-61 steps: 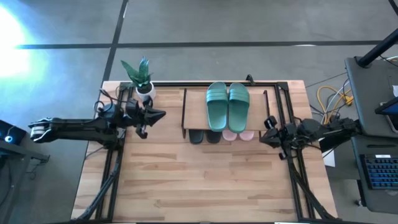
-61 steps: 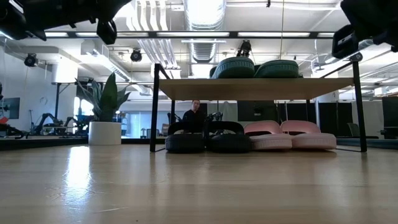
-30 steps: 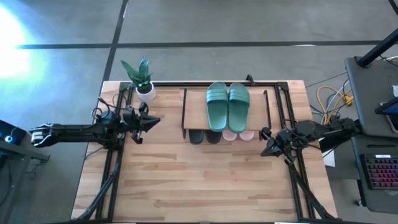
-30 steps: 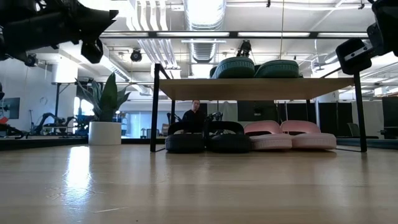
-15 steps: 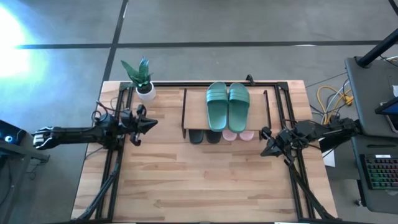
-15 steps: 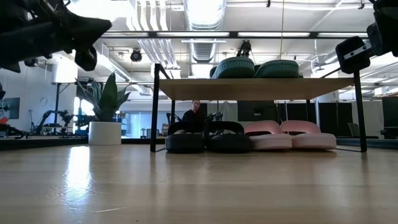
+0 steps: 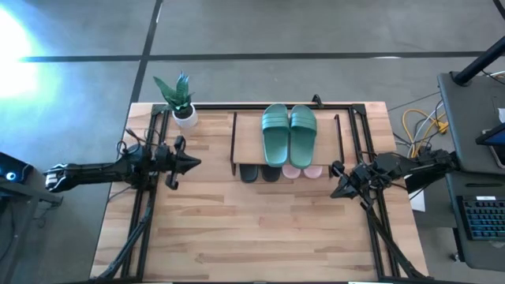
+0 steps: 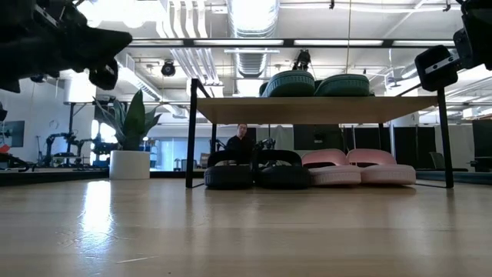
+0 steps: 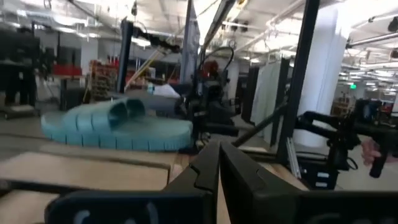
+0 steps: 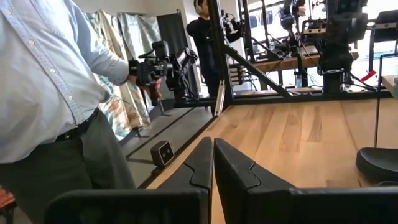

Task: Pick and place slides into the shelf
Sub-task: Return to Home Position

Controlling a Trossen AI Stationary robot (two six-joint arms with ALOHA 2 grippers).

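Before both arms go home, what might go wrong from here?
The left gripper, shut, hovers close to the potted plant; a wide swing home might tip it. The right gripper, shut, sits near the right frame of the shelf; clipping it may jolt the green slides on top.

The shelf (image 7: 246, 140) stands at the far middle of the bench (image 7: 260, 229). One pair of slides (image 7: 276, 136) lies on its top board. Two more pairs sit under it, the left pair (image 7: 260, 173) beside the right pair (image 7: 303, 171). A potted plant (image 7: 183, 110) stands left of the shelf. The left gripper (image 7: 193, 163) and the right gripper (image 7: 335, 189) flank it.
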